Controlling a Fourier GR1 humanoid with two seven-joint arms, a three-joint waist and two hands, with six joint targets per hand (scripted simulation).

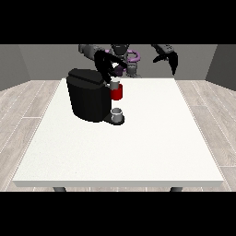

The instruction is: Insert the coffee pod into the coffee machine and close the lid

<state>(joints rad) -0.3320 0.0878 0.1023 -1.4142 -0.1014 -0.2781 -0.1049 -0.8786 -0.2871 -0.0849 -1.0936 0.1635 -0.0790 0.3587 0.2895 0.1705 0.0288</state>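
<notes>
The hand at the view's left (109, 66) hangs just above the coffee machine's (87, 94) red holder (117, 93), where the pale coffee pod (115, 81) seems to sit, its fingers unreadable, so insertion looks underway and closing the lid likely comes next.

A coffee machine (88, 99) stands on the table (138, 147) at about ten o'clock from the table's middle. A cup (117, 115) sits on the machine's base at its four o'clock side, directly below the brew head (116, 93). One hand (113, 69) hangs just above the brew head, at twelve o'clock from it; the other hand (171, 59) is raised well apart at two o'clock, beyond the table's far edge.
</notes>
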